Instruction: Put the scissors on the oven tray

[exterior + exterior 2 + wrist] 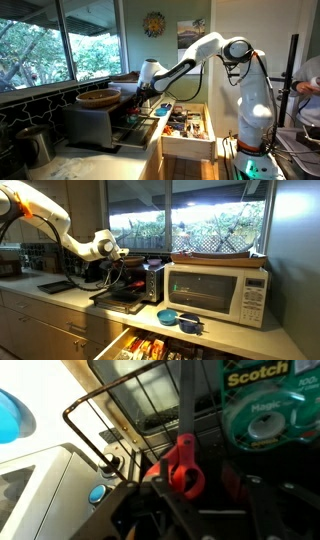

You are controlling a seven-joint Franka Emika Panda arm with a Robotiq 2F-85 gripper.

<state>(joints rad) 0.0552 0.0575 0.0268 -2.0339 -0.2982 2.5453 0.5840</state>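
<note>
Scissors (185, 465): red handle loop and dark blade, sitting in the wrist view right at the mouth of the gripper (115, 272). Blade pointing away from the camera across a wire rack (130, 410), close beside a roll of Scotch tape (262, 415). Hangs or rests low over the oven tray (122, 300), the flat dark sheet in front of the toaster oven (152, 280) on the counter (25, 292). Cannot say from these views whether touching the tray or just above it. Jaws: flanking the handle, dark and blurred at the bottom of the wrist view. Opening, not clenched on it.

Likely handles as light and rigid, with hard plastic loops, a thin metal blade and nothing to crush. Probably slick along the blade and prone to pivot at the screw. Best taken across the handle loops or at the pivot, thick enough there for a firm pinch and close to the balance point. Held by one loop alone, may swing blade-down or fall open. Worth lowering flat, blade along the tray and clear of rack wires and tape. Then worth letting go close to the metal, to avoid a clatter or a slide.
</note>
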